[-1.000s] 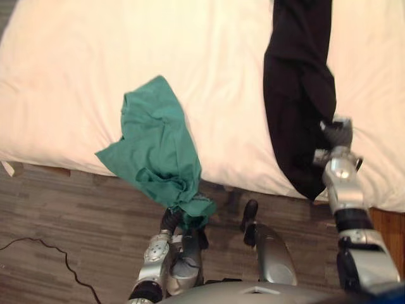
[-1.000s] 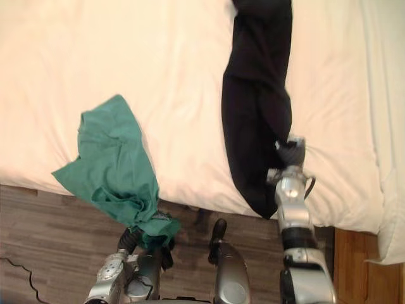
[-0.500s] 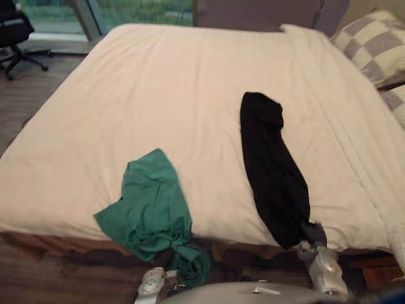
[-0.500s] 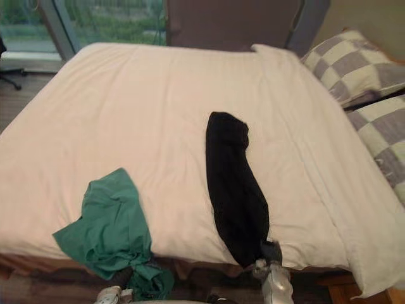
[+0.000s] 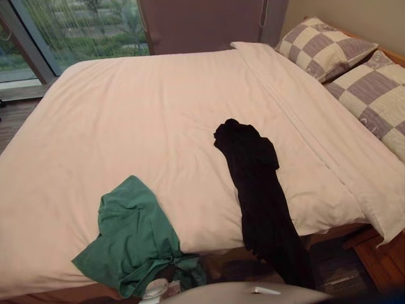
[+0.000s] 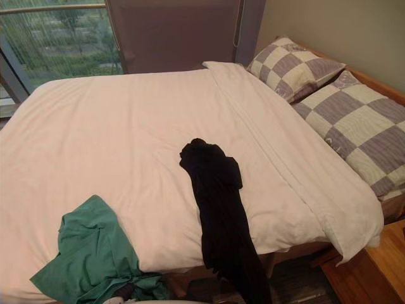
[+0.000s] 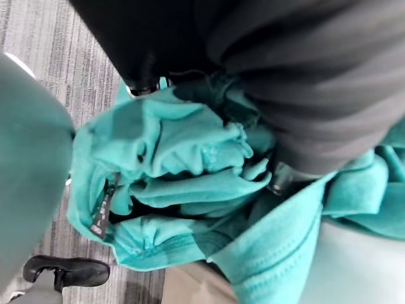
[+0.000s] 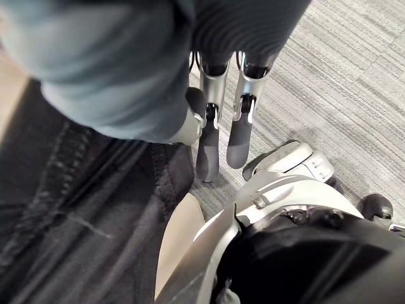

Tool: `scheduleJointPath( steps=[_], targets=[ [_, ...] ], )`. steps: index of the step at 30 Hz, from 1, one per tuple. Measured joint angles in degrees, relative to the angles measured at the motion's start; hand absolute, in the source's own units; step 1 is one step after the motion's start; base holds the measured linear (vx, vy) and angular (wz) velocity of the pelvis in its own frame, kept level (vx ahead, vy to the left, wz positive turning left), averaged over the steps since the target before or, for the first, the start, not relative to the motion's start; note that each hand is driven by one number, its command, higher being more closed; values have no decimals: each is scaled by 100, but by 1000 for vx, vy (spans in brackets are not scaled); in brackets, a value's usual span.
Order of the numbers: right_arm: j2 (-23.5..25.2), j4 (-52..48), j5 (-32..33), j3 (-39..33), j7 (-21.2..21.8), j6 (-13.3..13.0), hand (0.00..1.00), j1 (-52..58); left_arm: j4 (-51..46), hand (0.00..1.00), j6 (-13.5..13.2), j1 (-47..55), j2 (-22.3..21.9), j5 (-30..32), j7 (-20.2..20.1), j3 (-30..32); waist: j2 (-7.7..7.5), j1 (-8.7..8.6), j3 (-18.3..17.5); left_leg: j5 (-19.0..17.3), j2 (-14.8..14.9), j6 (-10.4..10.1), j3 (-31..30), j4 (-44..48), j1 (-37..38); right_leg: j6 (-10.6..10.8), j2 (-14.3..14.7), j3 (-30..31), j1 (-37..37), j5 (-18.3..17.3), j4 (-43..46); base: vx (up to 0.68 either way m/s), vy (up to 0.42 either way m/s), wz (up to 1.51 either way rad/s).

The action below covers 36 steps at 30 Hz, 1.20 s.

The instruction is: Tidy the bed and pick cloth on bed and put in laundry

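place: bedroom | bed point(image 6: 126, 126) – wide, pale duvet point(image 6: 95, 114) | two checked pillows point(image 6: 291, 63) at one end | big window point(image 6: 57, 38) – greenery outside | plank floor point(image 8: 354, 76)

- I found no words or numbers that I could read.
- I saw a small dark tag point(image 7: 101, 214) on the green cloth point(image 7: 183, 158), but its print was too tiny for me.

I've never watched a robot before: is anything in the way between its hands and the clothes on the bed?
Nothing visible is. The green cloth is bunched round the left hand; the right hand is closed on the black cloth.
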Motion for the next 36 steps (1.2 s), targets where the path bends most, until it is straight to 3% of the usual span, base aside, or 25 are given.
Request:
scheduleJointPath(
  steps=[4,10,18,25,28,31,33,36],
  targets=[
    [-10,3,-18,47,-76,102,100,-51,8,100,-14,21,0,-75,-4,0,19,-1,-14,-5,0,-4,6,-10,43,0,11,18,2,0,-8,-42,-7,-2],
    [-52,54,-28,144,-159,2,100,-86,16,100,-29,26,-3,-74,-9,0,42,1,-18,-6,-17,-4,-5,-13,40,0,16,22,0,0,-14,0,0,0],
    [-109,170,-422,458,-154,-655,100,-89,17,100,-76,44,-4,-72,-57,7,76,3,-23,-6,-43,-2,-99,-6,7,2,0,-49,-2,-1,-29,-23,-6,3],
    [-267,230,-878,828,-158,-789,100,-185,18,100,-259,69,-8,39,-268,8,92,13,-21,26,-79,44,-488,-14,-166,34,-118,-397,7,-96,28,-23,-13,26],
    [-312,354,-1047,848,-157,-782,100,-259,18,100,-291,67,-6,42,-280,2,70,17,-30,102,-187,116,-834,-121,-238,87,-291,-671,-18,-339,371,2,4,63],
    [-347,458,-1175,946,-159,-781,100,-319,23,100,-371,66,42,25,-260,-55,-4,17,18,118,-384,176,-1286,-187,-261,163,-595,-882,-164,-810,1178,-16,-15,68],
    [-447,496,-1317,1184,-154,-784,100,-322,89,100,-384,15,95,-23,-249,-222,-34,3,30,78,-498,307,-1846,-197,-355,137,-831,-632,-410,-969,2145,-21,-68,124],
    [-492,583,-1374,1374,-146,-789,100,-358,83,100,-408,13,159,-99,-230,-264,-116,24,62,182,-585,360,-2365,-196,-484,127,-923,-342,-544,-973,2724,-3,-79,121]
  ],
)
